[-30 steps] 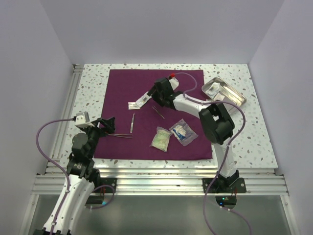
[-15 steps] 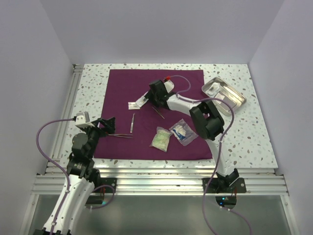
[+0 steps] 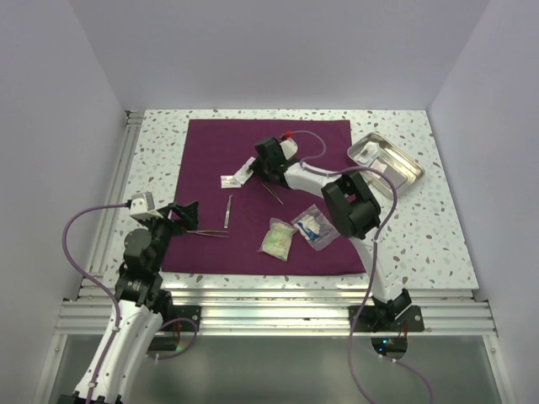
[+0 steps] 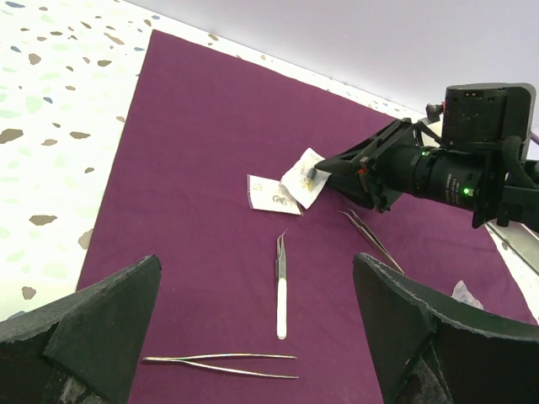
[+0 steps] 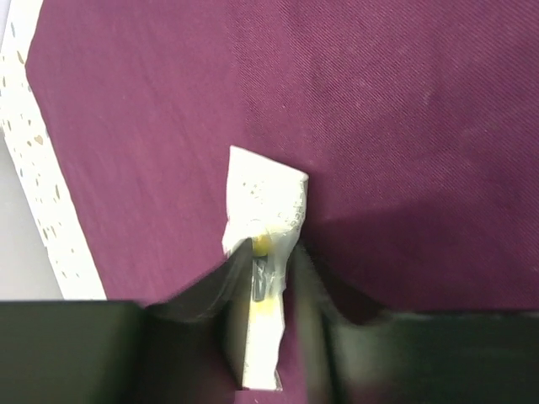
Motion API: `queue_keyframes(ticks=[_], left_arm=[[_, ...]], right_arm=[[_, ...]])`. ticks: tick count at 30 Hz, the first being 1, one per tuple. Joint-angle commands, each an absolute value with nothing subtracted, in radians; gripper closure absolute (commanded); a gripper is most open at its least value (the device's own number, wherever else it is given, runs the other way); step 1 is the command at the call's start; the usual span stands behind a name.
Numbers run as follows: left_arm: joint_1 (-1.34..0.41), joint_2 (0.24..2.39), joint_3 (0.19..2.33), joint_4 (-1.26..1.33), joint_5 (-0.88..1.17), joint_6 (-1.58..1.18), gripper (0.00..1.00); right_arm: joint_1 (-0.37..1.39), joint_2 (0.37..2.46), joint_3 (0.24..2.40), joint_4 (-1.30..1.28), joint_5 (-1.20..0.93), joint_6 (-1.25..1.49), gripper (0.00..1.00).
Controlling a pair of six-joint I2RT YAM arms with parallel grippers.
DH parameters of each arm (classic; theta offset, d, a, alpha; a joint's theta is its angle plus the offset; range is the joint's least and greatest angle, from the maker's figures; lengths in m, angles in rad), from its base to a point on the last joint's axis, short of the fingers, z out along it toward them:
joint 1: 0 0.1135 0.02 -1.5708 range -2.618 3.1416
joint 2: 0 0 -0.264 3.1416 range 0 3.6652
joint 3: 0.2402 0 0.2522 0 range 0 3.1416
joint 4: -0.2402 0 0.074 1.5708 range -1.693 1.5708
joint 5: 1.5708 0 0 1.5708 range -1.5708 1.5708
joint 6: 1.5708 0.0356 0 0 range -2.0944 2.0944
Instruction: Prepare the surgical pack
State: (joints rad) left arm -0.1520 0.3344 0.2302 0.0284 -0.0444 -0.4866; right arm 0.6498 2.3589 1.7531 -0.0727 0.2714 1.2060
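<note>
Clamped between the fingers of the right gripper: a white packet, still lying on the cloth. Spread flat beneath those fingers as the wrapping base: the purple cloth. Gaping wide above the tweezers, gripping nothing: the left gripper.

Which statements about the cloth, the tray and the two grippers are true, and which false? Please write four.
1. The plum-purple woven cloth lies spread flat as one sheet. True.
2. The shiny steel tray stands on the cloth. False: the tray stands on the speckled table, right of the cloth.
3. The right gripper pinches a small white paper packet. True.
4. The left gripper holds the thin steel tweezers. False: it is open and empty; the tweezers lie on the cloth.
</note>
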Motion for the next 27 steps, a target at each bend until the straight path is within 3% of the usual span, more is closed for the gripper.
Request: queue_keyframes(ticks=[1,4,5,15,27], left_arm=[[-0.156,0.33,0.229,0.058,-0.034,-0.477,0.0],[-0.156,0.33,0.227,0.057,-0.038,-0.476,0.0],[-0.156,0.331,0.229,0.057,-0.038,-0.476,0.0],[-0.156,0.334,0.229,0.058,-0.034,-0.476,0.0],[-0.156,0.33,0.229,0.057,-0.031,-0.476,0.0]], right_arm=[[0.657,2.379,1.779,-0.031,0.304,1.233,0.77],[0.657,2.347,1.758,-0.003,0.311,1.227,0.99],[0.657,2.332,1.746,-0.003,0.319,1.22,1.0],[0.568,2.018,1.514,0.072,0.334,1.04,1.0],[0.133,1.684,1.226,0.049,0.138,0.916,1.0]])
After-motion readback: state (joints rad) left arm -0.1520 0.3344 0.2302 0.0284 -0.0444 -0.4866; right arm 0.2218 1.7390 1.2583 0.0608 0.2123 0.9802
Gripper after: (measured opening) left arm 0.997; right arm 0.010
